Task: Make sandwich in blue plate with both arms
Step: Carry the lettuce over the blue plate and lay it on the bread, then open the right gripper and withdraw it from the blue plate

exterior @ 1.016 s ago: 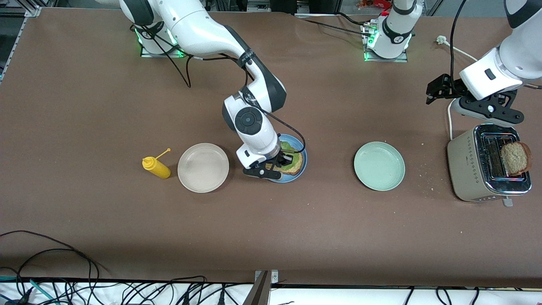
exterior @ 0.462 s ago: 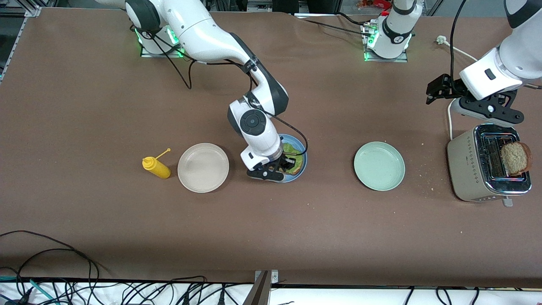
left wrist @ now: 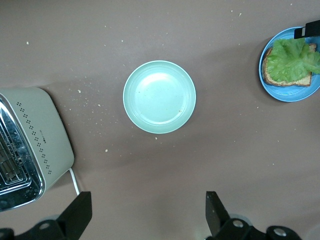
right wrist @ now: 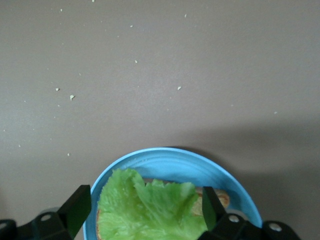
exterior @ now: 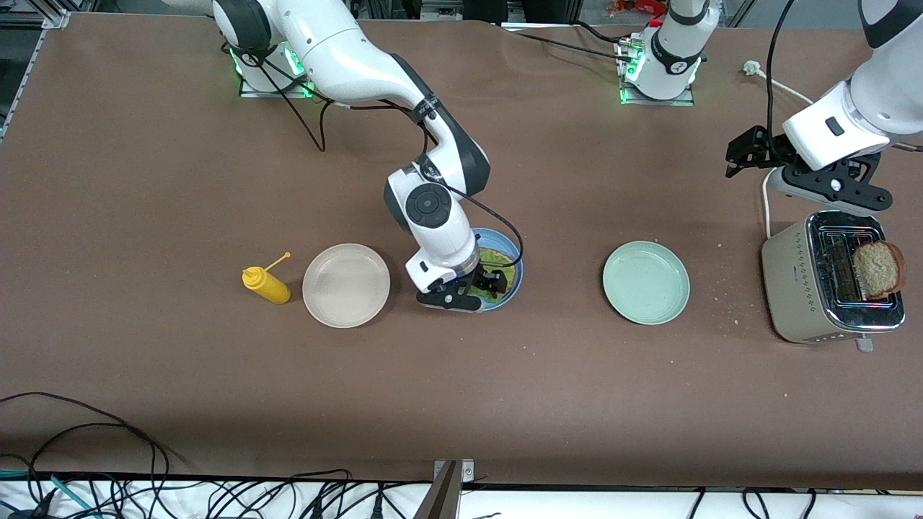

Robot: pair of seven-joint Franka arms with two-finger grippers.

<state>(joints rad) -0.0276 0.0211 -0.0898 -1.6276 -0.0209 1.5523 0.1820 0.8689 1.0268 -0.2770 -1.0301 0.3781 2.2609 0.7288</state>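
I'm looking at a robotics lab dressed up as a kitchen — two white arms (exterior: pixel 375 65) are standing on green-lit bases bolted to a brown-covered table (exterior: pixel 144 180), aluminium framing (exterior: pixel 447 490) is edging it, and loose black cables (exterior: pixel 108 483) are trailing below, while a toaster (exterior: pixel 829 288) is sitting among plates.

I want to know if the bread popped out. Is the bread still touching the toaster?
Touching. The front view shows the bread slice sitting in a slot of the toaster, its top poking out, no gap between them.
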